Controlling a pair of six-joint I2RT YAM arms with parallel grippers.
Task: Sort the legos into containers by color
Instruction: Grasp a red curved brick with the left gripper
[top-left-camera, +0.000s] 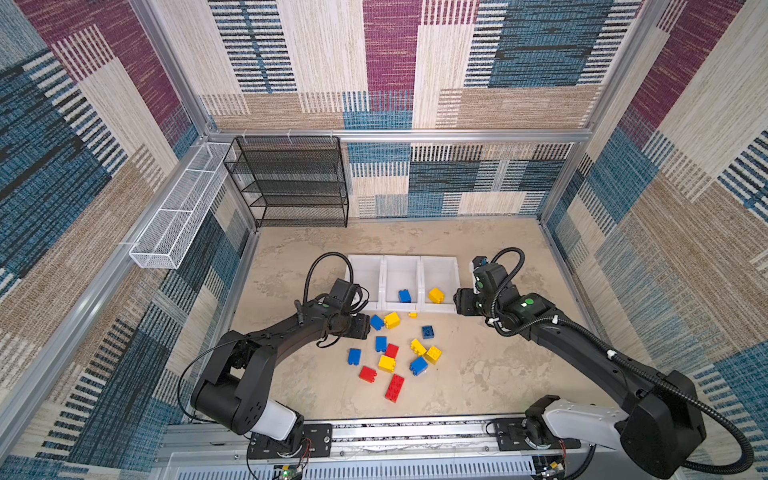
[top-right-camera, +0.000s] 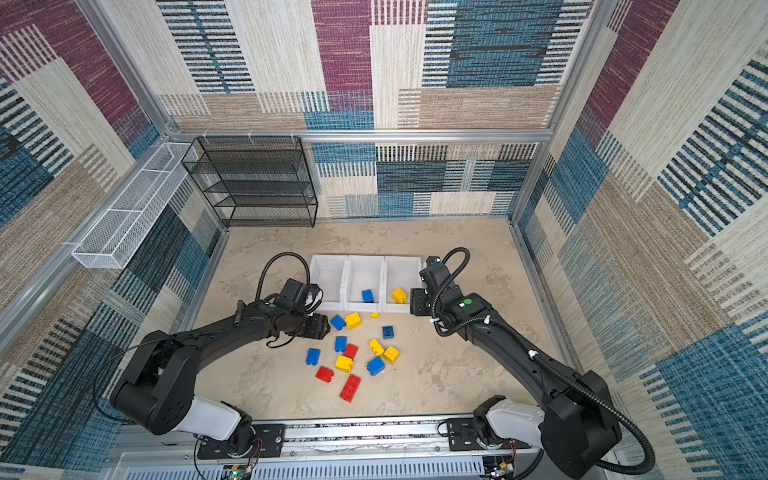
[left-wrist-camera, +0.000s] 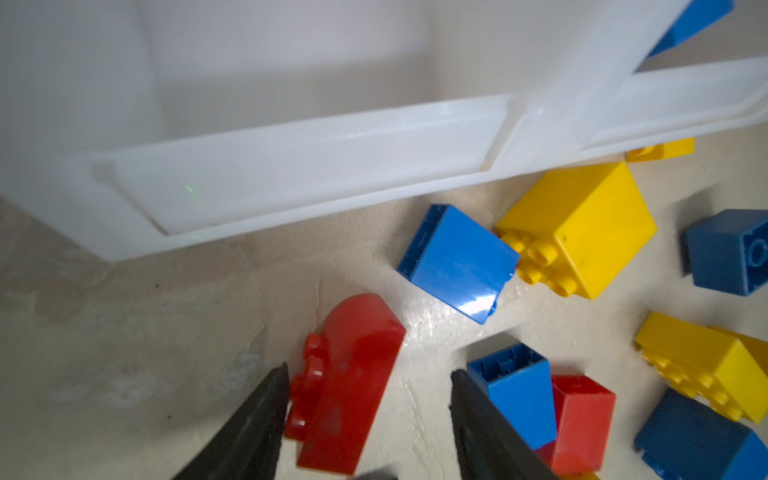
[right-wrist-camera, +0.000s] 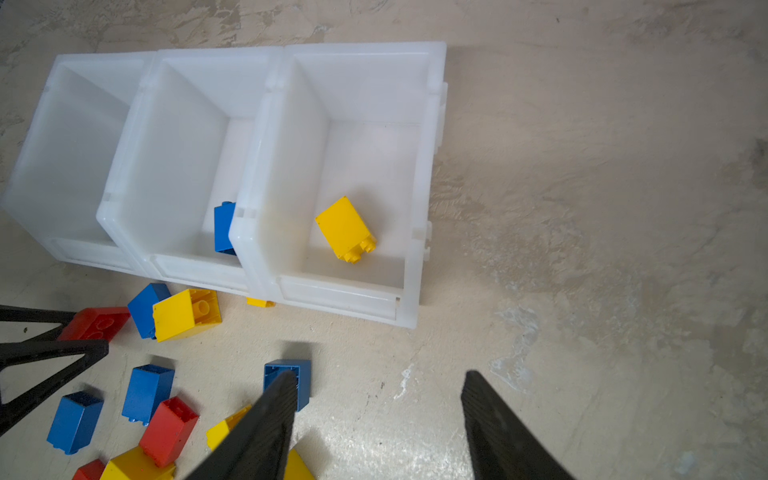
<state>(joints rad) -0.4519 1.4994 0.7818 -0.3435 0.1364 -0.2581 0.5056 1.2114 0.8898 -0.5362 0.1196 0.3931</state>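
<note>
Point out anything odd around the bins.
One small yellow piece lies half tucked under the front lip where the middle bin and right bin meet, easy to miss. Nothing else stands out.

Black mesh shelf rack (top-left-camera: 291, 183) at rear left, white wire basket (top-left-camera: 174, 214) beside it

Half of blue brick (right-wrist-camera: 223, 227) hidden behind bin wall (right-wrist-camera: 254, 178), red brick (left-wrist-camera: 347, 386) blurred

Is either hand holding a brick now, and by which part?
No. The left hand is open around a red brick, not clamping it; the right hand is open and empty.
</note>
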